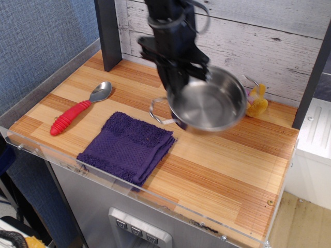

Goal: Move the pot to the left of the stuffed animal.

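The shiny steel pot [209, 101] hangs tilted in the air above the back middle of the wooden counter, its left wire handle [155, 111] blurred. My gripper [178, 82] is shut on the pot's left rim and holds it up. The stuffed animal [256, 101], yellow-orange with pink and purple, lies at the back right against the wall. It shows just past the pot's right edge, partly hidden by it.
A folded purple towel [129, 145] lies at the front left of the counter [222, 170]. A red-handled spoon [77, 109] lies further left. A dark post [107, 33] stands at the back left. A white plank wall [279, 46] runs behind.
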Tool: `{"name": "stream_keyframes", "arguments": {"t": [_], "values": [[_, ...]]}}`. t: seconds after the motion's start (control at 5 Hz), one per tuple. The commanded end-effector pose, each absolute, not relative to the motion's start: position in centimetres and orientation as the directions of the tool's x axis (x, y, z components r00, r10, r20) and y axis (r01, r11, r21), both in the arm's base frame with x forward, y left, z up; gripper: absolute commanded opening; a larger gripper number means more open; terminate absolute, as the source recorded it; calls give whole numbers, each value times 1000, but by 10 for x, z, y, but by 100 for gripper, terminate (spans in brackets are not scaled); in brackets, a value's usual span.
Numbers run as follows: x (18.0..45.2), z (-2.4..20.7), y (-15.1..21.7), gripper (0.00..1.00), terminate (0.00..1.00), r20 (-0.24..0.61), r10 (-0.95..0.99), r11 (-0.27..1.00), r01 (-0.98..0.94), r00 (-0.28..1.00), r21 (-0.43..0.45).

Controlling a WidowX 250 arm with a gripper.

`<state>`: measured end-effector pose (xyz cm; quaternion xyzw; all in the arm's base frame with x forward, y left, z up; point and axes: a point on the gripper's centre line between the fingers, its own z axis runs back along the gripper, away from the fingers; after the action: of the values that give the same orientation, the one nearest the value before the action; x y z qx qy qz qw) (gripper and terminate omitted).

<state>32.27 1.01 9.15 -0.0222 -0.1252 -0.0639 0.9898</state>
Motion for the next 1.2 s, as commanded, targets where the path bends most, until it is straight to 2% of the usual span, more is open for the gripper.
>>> {"name": "stream_keyframes", "arguments": {"t": [0.0,1.0], "values": [[350,94,61,0,0,278,11,999,-1,960,-35],[367,48,117,0,0,178,125,992,-120,976,-41]]}}
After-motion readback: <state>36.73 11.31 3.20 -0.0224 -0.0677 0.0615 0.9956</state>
